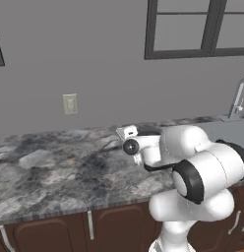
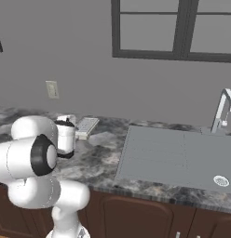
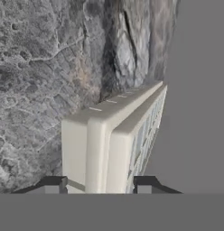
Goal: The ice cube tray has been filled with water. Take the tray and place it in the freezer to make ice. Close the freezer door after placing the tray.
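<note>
The ice cube tray (image 2: 86, 126) is held level just above the marble counter close to the back wall, a whitish-grey long tray with a grid of small cells. In the hand view the tray (image 3: 105, 135) runs away from me between the two dark fingertips (image 3: 53, 185). My gripper (image 3: 99, 185) straddles its near end, and both jaws sit against the tray's top and underside. The cells have a pale grey-blue tint. The freezer and the freezer door are out of view.
A grey sink basin (image 2: 173, 155) with a faucet (image 2: 222, 111) lies to the right of the tray. The back wall with an outlet (image 2: 52, 89) stands just behind it. Open marble counter (image 1: 55, 167) stretches to the left.
</note>
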Controlling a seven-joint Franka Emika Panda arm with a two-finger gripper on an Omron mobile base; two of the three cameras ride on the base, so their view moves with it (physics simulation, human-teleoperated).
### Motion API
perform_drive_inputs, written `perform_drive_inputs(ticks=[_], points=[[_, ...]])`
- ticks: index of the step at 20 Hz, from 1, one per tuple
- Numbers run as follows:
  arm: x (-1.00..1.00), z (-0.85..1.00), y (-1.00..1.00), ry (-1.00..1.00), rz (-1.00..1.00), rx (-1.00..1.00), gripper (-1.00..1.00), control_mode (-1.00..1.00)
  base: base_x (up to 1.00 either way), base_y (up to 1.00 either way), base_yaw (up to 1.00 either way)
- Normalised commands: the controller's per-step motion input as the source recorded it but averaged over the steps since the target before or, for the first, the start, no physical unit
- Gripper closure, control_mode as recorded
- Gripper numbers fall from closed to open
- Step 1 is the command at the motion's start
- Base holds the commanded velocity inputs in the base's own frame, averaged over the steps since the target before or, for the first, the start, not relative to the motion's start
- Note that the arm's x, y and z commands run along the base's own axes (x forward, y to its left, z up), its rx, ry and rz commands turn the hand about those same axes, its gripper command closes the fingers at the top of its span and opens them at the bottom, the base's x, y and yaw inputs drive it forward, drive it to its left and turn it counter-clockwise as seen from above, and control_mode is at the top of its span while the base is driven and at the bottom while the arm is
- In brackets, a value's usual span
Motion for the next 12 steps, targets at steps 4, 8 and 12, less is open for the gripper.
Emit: perform_drive_inputs(ticks=[4, 8, 12], points=[[-0.47, 0.79, -0.06, -0.18, 0.10, 0.00, 1.00, -1.00, 0.00, 0.00, 0.00], [-0.52, 0.91, -0.13, -0.22, 0.09, 0.00, 1.00, -1.00, 0.00, 0.00, 0.00], [-0.61, 1.00, -0.26, -0.16, 0.10, 0.01, 1.00, -1.00, 0.00, 0.00, 0.00]])
